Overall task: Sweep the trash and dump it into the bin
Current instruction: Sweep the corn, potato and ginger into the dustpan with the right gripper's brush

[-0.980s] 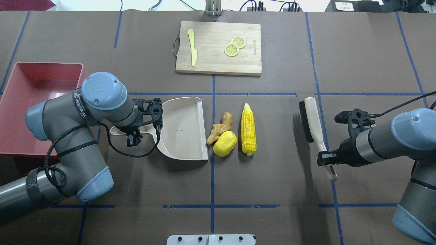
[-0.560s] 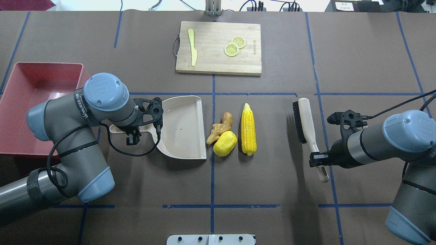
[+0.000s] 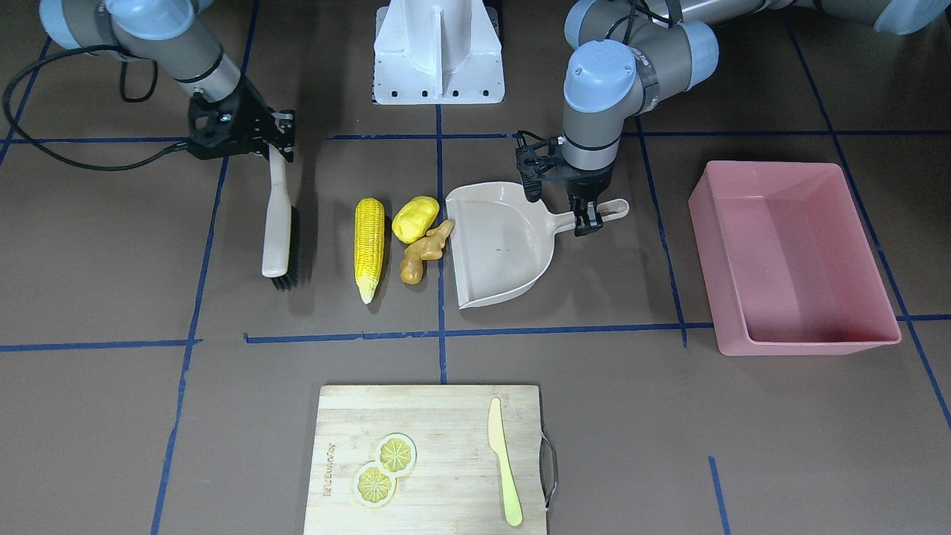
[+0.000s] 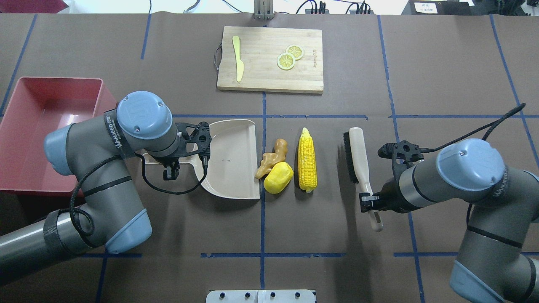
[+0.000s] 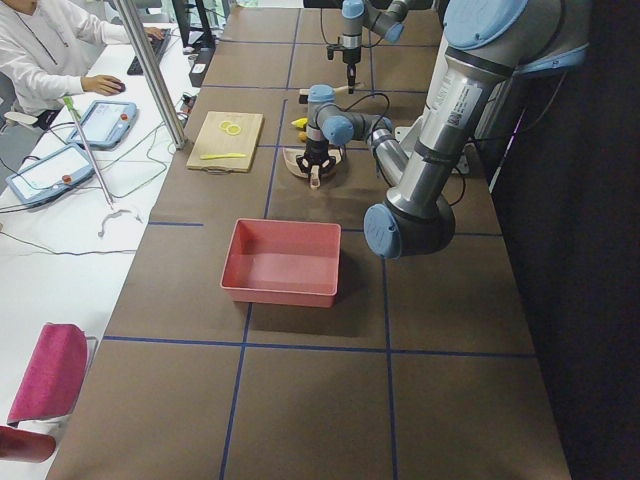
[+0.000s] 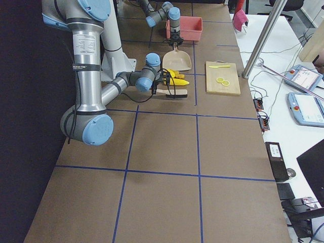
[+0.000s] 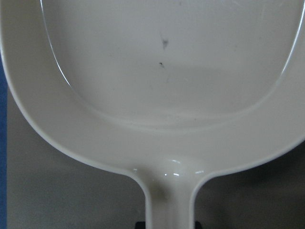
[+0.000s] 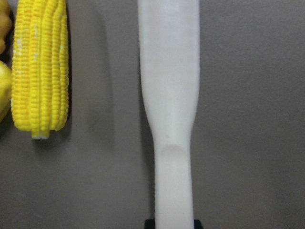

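Left gripper [image 3: 589,217] clamps one dustpan [image 4: 229,160], right gripper [image 4: 369,203] apparently clamps one brush [image 4: 358,155]; three trash toys [image 4: 278,176] lie between.

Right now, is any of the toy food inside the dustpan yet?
No, the corn, the potato and the ginger all lie on the table beside the dustpan's open edge.

**Materials & finish**

Dustpan [image 7: 162,71]: beige plastic, smooth and glossy, w/ highlights at the handle neck and a few dark specks.
Brush [image 8: 169,95]: cream plastic handle, smooth, satin; black bristles.
Corn [image 8: 40,71]: yellow plastic, bumpy kernel rows.
Potato [image 4: 278,177]: yellow, smooth, slight sheen.
Ginger [image 4: 271,159]: tan, knobbly, shiny.
Bin [image 3: 810,346]: pink plastic, smooth, semi-gloss.
Board [image 3: 446,416]: pale wood, matt, visible grain; thin metal wire handle.
Table [image 4: 442,63]: brown cover, matt, paper-like; blue tape lines.
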`<state>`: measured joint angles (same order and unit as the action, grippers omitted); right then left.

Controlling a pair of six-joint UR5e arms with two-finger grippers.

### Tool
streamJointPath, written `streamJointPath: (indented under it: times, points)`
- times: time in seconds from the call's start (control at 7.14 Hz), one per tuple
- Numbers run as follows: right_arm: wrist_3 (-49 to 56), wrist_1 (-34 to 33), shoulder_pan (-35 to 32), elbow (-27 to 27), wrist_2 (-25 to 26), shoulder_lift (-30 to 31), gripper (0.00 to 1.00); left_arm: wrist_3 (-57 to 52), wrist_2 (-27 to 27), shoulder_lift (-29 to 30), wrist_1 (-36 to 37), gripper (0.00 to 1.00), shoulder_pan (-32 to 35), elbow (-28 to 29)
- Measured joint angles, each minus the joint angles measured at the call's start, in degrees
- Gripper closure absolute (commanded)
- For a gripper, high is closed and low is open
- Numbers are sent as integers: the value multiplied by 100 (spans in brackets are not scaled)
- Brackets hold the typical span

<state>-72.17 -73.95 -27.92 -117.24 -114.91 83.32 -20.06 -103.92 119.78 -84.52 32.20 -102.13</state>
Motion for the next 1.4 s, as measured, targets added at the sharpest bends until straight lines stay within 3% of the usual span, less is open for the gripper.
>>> streamJointPath:
  times: [0.42,0.98,1.4]
  points:
    - [-77,-1274,411,138,-104,-891,100,-32,46,86,56,100,-51,13]
    - [-312,-1420,542,863,-113,-1809,100,-21,40,322,213,100,-127,66]
    - [-348,-1375,548,1040,-112,-2197,100,92,22,705,247,100,-175,429]
